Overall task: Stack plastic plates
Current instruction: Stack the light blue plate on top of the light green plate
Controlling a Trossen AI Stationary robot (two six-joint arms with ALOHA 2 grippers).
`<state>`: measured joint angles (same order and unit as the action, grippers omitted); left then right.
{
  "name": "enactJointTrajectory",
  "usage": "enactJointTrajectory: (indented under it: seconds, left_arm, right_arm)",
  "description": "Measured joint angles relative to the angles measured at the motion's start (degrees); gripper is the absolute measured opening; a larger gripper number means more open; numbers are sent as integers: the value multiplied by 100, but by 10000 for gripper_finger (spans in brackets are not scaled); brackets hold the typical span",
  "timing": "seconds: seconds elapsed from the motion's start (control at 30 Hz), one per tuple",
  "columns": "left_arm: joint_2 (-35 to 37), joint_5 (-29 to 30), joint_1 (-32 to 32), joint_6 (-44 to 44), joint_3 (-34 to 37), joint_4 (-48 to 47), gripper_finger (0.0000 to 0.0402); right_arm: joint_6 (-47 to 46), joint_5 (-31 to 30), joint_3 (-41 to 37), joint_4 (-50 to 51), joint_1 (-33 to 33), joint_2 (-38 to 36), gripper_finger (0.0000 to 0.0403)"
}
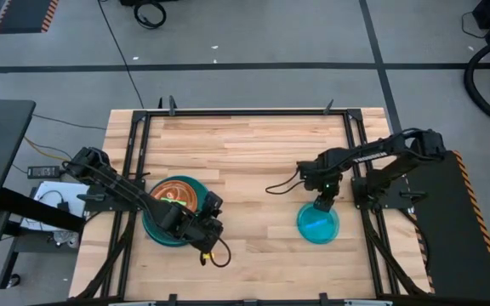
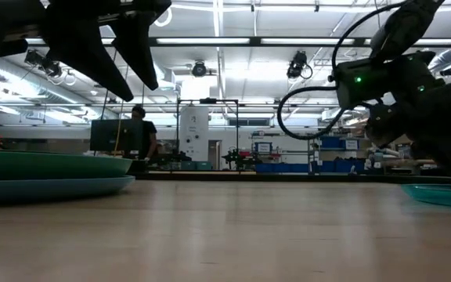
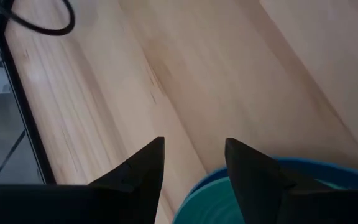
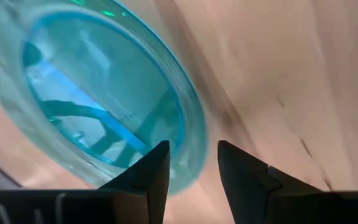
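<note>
A stack of plates [image 1: 175,208] lies at the table's left: large blue and teal plates at the bottom, with dark teal, brown, orange and green ones on top. It also shows in the low view [image 2: 45,176]. My left gripper [image 1: 209,228] is open and empty above the stack's right rim [image 3: 229,193]. A cyan plate [image 1: 318,224] lies flat on the table at the right. My right gripper [image 1: 321,204] is open at its far rim [image 4: 191,149], one finger on either side. No pink plate shows.
Bare wood lies between the stack and the cyan plate and toward the far edge. A black metal frame [image 1: 245,112] runs round the table. A cable [image 1: 215,252] loop sticks out from my left gripper. People stand in the room behind [image 2: 139,137].
</note>
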<state>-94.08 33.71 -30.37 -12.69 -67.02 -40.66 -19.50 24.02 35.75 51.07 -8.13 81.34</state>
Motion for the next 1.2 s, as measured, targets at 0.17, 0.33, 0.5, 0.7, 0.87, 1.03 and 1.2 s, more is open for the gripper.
enactJointTrajectory:
  seconds: [0.17,0.33,0.5,0.7,0.87,1.03,1.2]
  left_arm:
    - [-2,0,0,196,0,-229,176]
    - [-2,0,-11,455,0,-267,176]
    - [-2,-7,-141,460,0,-271,176]
    - [-2,-110,-422,260,0,-147,176]
    - [-2,-107,-591,146,0,473,176]
    - [-2,42,-570,-545,0,1180,176]
    - [-7,470,-374,-1336,0,1690,176]
  right_arm:
    - [91,131,-227,-326,-165,5,131]
    - [19,131,-229,-598,-173,5,99]
    - [7,96,-229,-820,-141,5,48]
    - [-84,-26,-225,-950,-139,5,8]
    - [-169,102,-127,-970,-139,8,7]
    - [-455,-57,384,-977,-139,9,5]
    - [-466,-191,996,-972,-139,9,5]
